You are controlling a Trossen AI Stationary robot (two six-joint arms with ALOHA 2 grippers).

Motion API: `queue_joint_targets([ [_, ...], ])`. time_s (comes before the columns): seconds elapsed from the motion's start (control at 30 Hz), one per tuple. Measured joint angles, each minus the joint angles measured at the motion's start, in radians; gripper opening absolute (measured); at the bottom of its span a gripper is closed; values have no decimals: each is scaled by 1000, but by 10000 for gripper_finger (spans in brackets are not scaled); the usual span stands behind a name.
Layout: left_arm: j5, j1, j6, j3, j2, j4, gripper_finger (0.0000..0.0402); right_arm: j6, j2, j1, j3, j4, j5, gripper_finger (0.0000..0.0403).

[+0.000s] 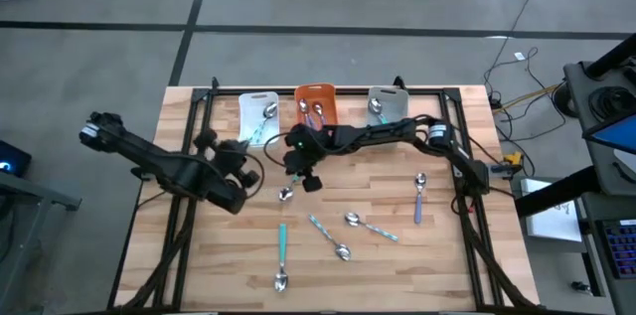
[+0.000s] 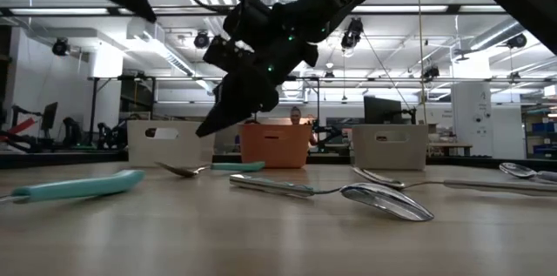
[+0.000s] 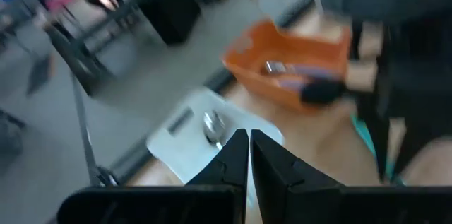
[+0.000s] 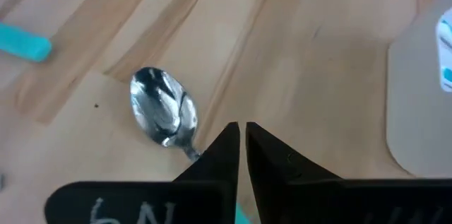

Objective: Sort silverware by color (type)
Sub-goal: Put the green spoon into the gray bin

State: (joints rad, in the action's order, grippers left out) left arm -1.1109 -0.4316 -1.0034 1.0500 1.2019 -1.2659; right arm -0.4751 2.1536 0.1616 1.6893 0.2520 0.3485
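Observation:
Several spoons lie flat on the wooden table: two with teal handles, a pale-blue one and a purple one. A further spoon lies under my right gripper. Its bowl shows in the right wrist view and its handle runs below the shut fingers. In the low view my right gripper hangs above this spoon, clear of it. My left gripper is shut and hovers near the white bin.
Three bins stand in a row at the far edge: white, orange and grey, each with spoons inside. The right arm stretches across the far half of the table. The left arm stands over the left side.

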Motion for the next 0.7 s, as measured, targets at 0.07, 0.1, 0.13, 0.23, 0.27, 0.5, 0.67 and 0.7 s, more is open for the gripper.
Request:
queue_joint_targets([
  [0.07,-63,0,26,0,-34,0,0,-34,15,-2,25,53,0,34],
  [0.1,-91,0,32,0,-50,0,0,-46,22,-2,37,80,0,40],
  [0.13,-119,0,37,0,-63,0,0,-61,29,-3,49,106,0,47],
  [0.23,-181,0,61,-3,-96,0,0,-94,41,-4,69,178,0,68],
  [0.27,-190,0,68,-5,-105,0,0,-99,44,-4,71,183,0,75],
  [0.5,-234,0,78,-56,-149,0,0,-84,78,-4,79,185,-9,131],
  [0.67,-239,0,48,-110,-167,2,0,-75,119,-4,113,179,-52,164],
  [0.7,-240,0,41,-123,-171,3,0,-81,131,-4,121,180,-64,168],
])
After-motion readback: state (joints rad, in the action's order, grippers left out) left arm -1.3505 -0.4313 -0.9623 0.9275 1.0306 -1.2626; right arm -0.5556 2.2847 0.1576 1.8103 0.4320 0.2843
